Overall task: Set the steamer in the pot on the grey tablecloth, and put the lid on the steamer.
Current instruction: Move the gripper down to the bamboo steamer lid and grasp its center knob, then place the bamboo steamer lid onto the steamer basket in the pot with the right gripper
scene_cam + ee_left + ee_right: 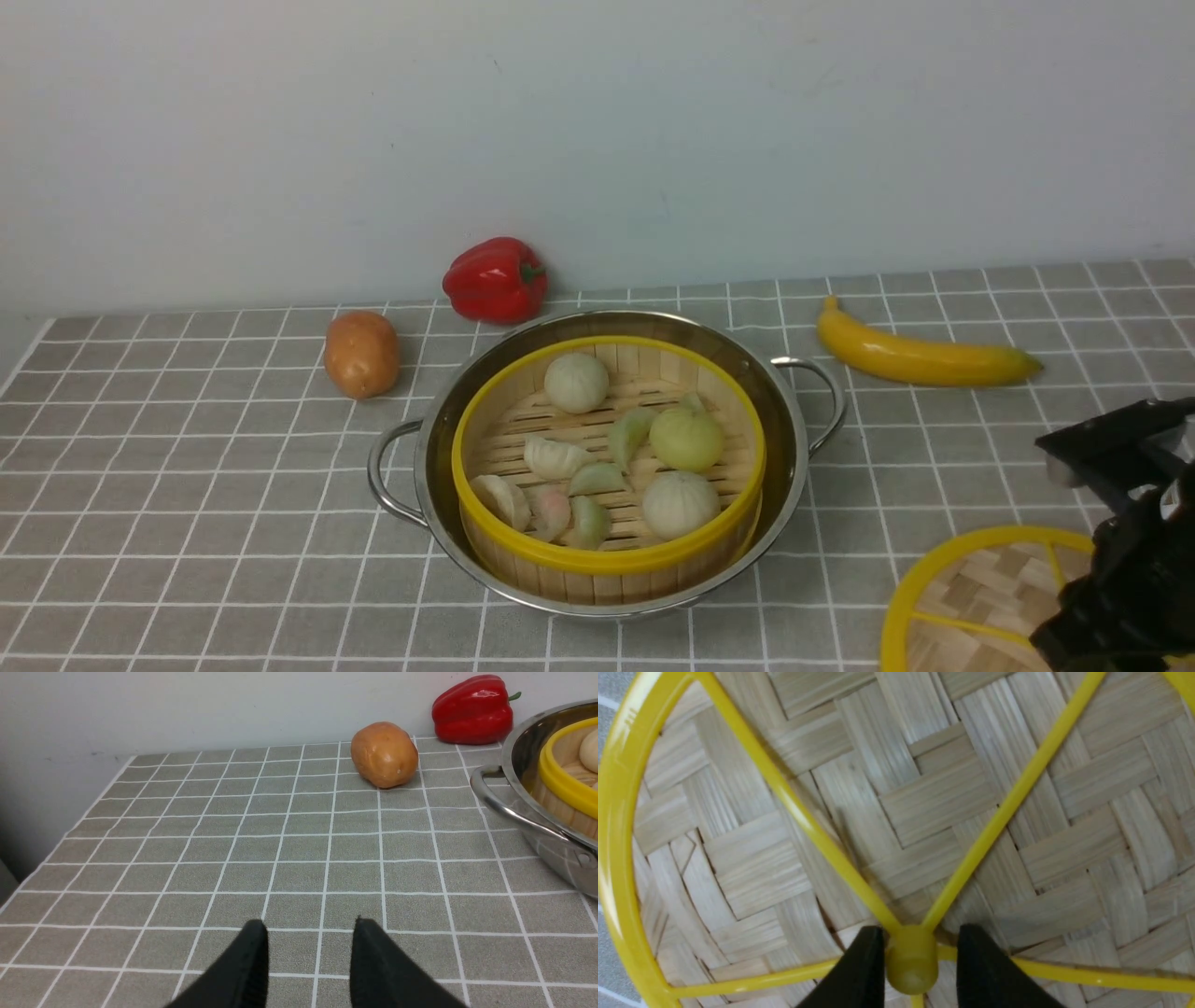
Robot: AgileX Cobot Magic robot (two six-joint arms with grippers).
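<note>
The steamer point(597, 560), holding pale buns and dumplings, sits inside the steel pot point(616, 325) at the middle of the grey tablecloth point(187, 485). The woven lid point(980, 588) lies flat on the cloth at the near right, partly under my right arm point(1134, 560). In the right wrist view my right gripper point(920, 928) straddles the lid's point(924, 788) yellow knob point(911, 961): one finger touches it and a small gap shows at the other. My left gripper point(308, 926) hangs open over bare cloth, left of the pot point(560, 854) and steamer point(560, 784).
A red pepper point(495, 278) and a potato point(361, 353) lie behind the pot to the left, near the wall. A banana point(920, 357) lies at the back right. The cloth's left edge point(28, 877) shows in the left wrist view.
</note>
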